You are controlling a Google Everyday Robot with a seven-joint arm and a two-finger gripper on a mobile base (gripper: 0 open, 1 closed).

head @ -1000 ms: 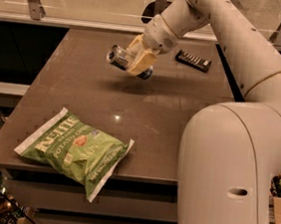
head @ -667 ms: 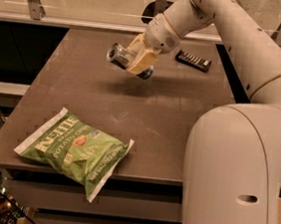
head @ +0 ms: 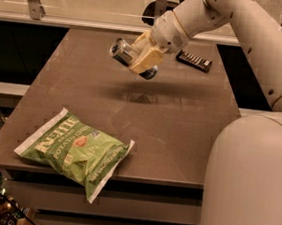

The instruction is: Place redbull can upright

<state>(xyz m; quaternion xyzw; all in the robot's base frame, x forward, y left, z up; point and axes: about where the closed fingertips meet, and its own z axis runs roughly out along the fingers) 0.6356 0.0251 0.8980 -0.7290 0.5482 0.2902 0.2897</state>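
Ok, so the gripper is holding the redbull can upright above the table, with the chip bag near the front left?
Not upright: the camera view shows the redbull can roughly on its side in the gripper. It is held above the table, chip bag near the front left.

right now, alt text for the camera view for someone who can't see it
The end effector, over the far middle of a brown table, is shut on a redbull can held sideways in the air. A green chip bag lies at the near left edge and a flat dark packet at the far right.
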